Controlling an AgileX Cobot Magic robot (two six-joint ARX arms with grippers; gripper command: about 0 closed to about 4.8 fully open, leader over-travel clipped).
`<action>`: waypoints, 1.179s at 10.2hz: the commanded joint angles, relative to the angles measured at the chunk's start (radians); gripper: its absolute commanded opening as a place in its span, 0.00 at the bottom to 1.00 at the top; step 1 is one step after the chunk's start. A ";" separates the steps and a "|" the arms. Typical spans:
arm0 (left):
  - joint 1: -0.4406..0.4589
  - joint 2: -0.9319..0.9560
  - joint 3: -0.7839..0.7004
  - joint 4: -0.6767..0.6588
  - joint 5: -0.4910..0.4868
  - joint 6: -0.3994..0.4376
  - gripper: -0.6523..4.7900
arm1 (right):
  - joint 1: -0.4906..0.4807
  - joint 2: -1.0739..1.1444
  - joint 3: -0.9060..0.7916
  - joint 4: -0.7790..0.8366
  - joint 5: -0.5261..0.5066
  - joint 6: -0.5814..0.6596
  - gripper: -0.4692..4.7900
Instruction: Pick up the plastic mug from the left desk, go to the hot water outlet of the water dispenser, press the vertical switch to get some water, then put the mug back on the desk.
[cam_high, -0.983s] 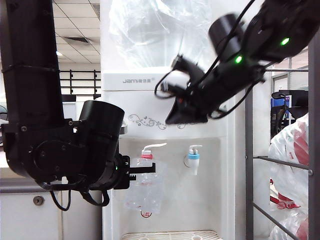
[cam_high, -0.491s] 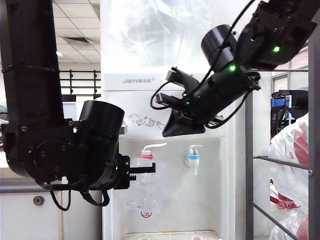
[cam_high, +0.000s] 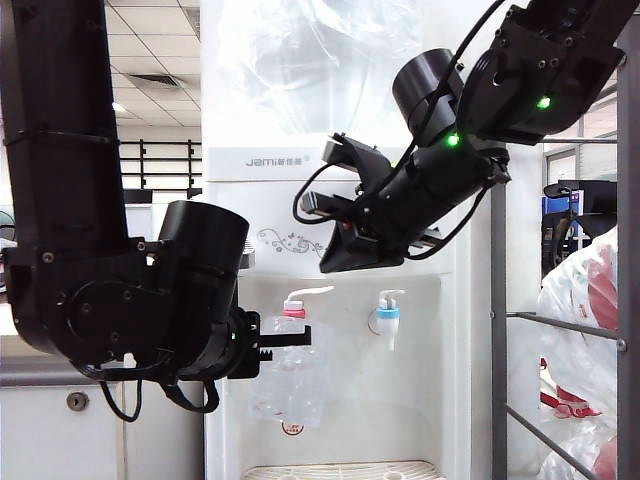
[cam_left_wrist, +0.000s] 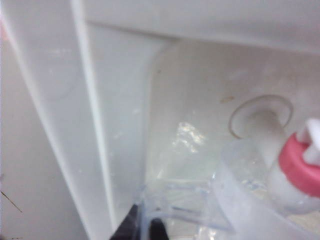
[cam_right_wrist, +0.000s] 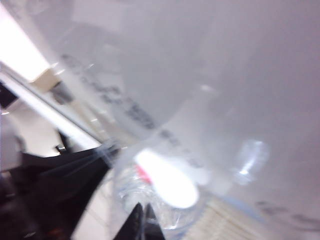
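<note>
Fingers of the left gripper (cam_left_wrist: 142, 227) pinch the handle of the clear see-through plastic mug (cam_high: 290, 375), holding it directly beneath the small white red-collared hot water outlet (cam_high: 293, 311) of the tall white water dispenser (cam_high: 330, 220). Fingers of the right gripper (cam_right_wrist: 143, 220) are pressed together and empty, poised above that outlet and its thin white curved vertical switch (cam_high: 312, 292). Risk: a closed tip arriving off-centre may slide off the narrow lever, or knock the mug from under the tap, spilling hot water.

exterior frontal, wrists close, sharing red-collared tap (cam_left_wrist: 299, 172)
</note>
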 joint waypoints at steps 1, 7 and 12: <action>0.002 -0.012 0.006 0.060 -0.005 -0.011 0.11 | 0.005 0.019 0.005 0.039 0.018 -0.092 0.09; 0.002 -0.012 0.006 0.060 -0.005 -0.011 0.11 | 0.016 0.032 0.013 0.099 0.076 -0.186 0.09; 0.002 -0.012 0.006 0.060 -0.005 -0.011 0.11 | 0.016 0.056 0.024 0.110 0.082 -0.282 0.09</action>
